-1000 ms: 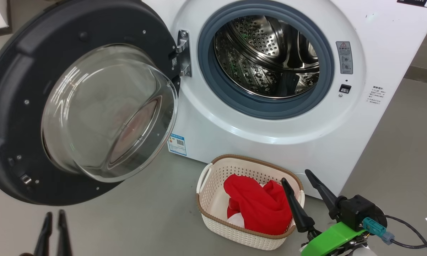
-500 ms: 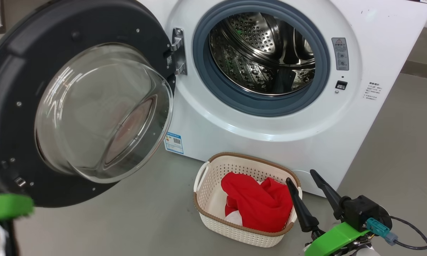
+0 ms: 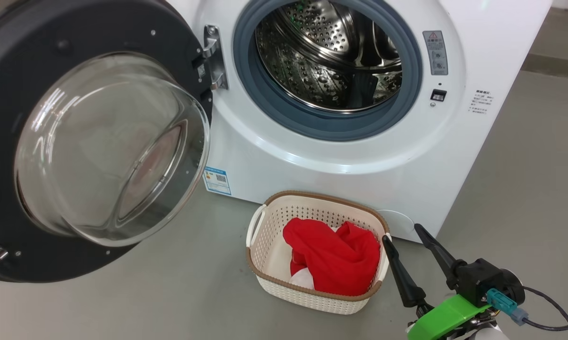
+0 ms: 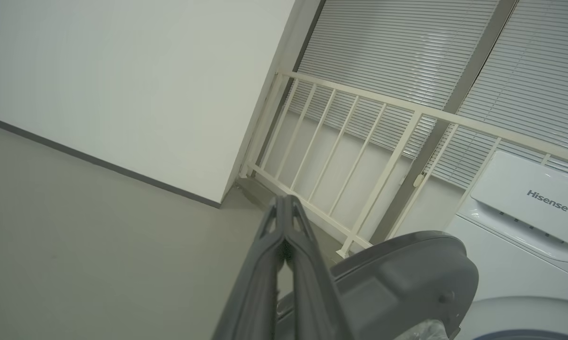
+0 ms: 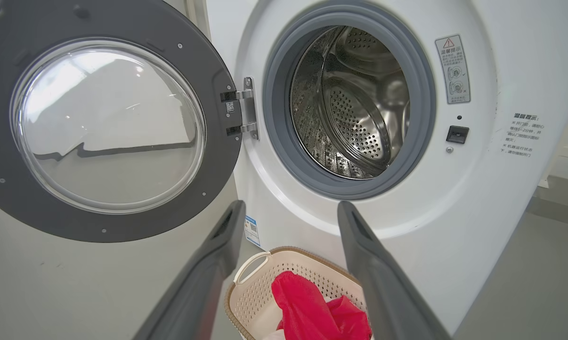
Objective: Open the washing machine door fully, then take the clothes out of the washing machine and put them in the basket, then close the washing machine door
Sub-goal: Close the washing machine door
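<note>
The washing machine [image 3: 359, 174] is white, and its steel drum [image 3: 329, 56] looks bare inside. Swung wide to the left hangs the washing machine door [image 3: 10, 71], black-rimmed with a bulging glass bowl [image 3: 109, 146]. On the floor in front sits the basket [image 3: 265, 226] holding the red clothes [image 3: 333, 257]. My right gripper [image 3: 402, 231] stands open just right of the basket, with nothing between its fingers. In the right wrist view the right gripper [image 5: 288, 208] frames the basket [image 5: 251, 288] and clothes [image 5: 312, 307] below. My left gripper [image 4: 284, 200] is shut on nothing, above the door's rim [image 4: 407, 278].
Grey floor [image 3: 180, 293] spreads around the basket and to the machine's right. A cable [image 3: 544, 307] trails from my right wrist. In the left wrist view a white wall [image 4: 123, 85], a cream railing [image 4: 359, 141] and window blinds stand behind the machine's top [image 4: 529, 203].
The head camera has shifted, sliding the scene left and up. My left gripper, seen at the lower left a second ago, has shut and left the head view. The right gripper stays open.
</note>
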`<state>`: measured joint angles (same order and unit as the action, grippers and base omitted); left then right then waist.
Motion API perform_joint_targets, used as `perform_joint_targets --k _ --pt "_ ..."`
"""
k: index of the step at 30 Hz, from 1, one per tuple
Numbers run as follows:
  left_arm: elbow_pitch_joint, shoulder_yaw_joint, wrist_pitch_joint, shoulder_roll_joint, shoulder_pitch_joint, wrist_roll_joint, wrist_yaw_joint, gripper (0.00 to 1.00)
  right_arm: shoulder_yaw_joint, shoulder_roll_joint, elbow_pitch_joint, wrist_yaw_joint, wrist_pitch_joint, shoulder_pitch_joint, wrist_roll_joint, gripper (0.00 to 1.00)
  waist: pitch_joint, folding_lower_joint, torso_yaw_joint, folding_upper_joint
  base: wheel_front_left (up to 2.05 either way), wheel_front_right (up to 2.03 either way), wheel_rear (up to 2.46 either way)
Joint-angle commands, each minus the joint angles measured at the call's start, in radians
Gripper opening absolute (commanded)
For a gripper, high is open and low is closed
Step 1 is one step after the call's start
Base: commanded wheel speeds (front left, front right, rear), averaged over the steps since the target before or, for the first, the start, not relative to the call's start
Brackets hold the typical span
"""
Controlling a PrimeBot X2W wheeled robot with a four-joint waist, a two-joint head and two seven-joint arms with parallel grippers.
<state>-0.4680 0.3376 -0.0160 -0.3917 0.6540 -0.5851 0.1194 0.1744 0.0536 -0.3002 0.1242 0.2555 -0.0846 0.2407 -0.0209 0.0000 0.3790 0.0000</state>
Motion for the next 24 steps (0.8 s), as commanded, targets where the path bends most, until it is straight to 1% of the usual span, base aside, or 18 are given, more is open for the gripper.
perform_joint_targets --k 1,6,12,18,24 --pt "-0.016 0.036 0.023 -0.054 0.062 -0.020 -0.002 0.00 0.018 0.006 0.023 0.007 0.006 -0.044 -0.007 1.00 0.008 0.0000 -0.005 0.0000 0.00 0.00 0.00" --pt "-0.212 0.099 0.124 -0.059 0.194 -0.138 0.008 0.00 0.022 0.016 0.027 0.007 0.006 -0.053 -0.010 1.00 0.022 0.0000 -0.014 0.0000 0.00 0.00 0.00" --pt "-0.389 0.135 0.245 -0.098 0.279 -0.216 0.006 0.00 0.030 0.027 0.028 0.007 0.006 -0.068 -0.012 1.00 0.031 0.0000 -0.025 0.0000 0.00 0.00 0.00" --pt "-0.498 0.178 0.354 -0.126 0.308 -0.296 -0.037 0.00 0.042 0.032 0.030 0.007 0.006 -0.062 -0.013 1.00 0.031 0.0000 -0.041 0.0000 0.00 0.00 0.00" --pt "-0.548 0.197 0.432 -0.151 0.297 -0.340 -0.095 0.00 0.054 0.040 0.030 0.007 0.006 -0.062 -0.009 1.00 0.031 0.0000 -0.062 0.0000 0.00 0.00 0.00"
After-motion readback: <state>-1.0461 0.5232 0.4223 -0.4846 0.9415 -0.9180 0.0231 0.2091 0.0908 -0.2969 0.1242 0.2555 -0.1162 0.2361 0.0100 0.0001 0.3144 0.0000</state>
